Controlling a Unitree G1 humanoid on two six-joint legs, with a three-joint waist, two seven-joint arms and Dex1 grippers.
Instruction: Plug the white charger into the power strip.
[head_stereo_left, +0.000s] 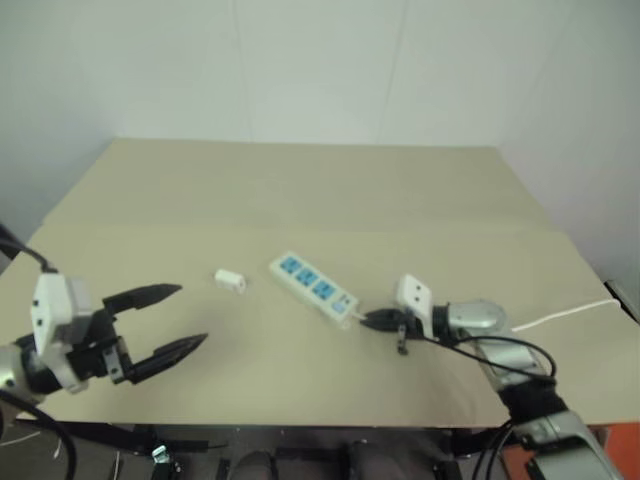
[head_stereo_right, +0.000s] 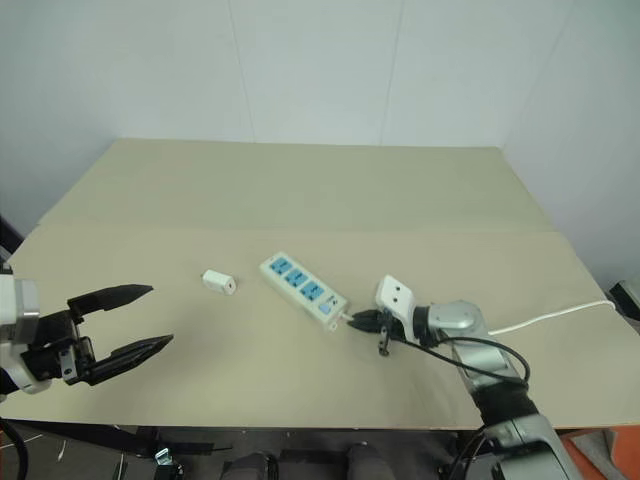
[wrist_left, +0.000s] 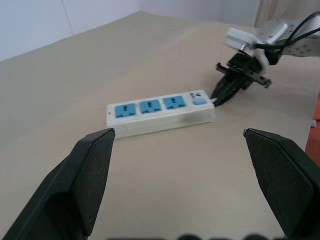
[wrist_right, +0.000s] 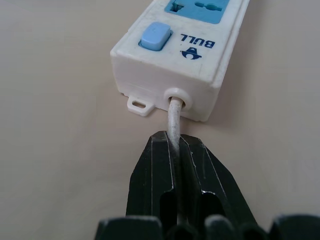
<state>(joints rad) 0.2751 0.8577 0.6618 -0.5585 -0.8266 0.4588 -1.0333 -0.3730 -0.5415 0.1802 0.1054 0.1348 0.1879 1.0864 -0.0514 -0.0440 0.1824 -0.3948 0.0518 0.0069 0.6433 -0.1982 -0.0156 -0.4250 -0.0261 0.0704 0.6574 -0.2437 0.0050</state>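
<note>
White cable (wrist_right: 173, 120) pinched in right fingers (wrist_right: 195, 165) beside power strip (wrist_right: 190, 55)

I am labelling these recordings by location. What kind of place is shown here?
Probably an indoor lab or test room, not a home: a bare beige table against plain white walls, carrying only a power strip and a white charger.

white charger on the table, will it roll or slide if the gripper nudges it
The white charger looks like a small rounded block lying on its side, so it probably slides or pivots rather than rolls. It seems light, and the table looks smooth, so a nudge from the open left gripper could skid it.
</note>
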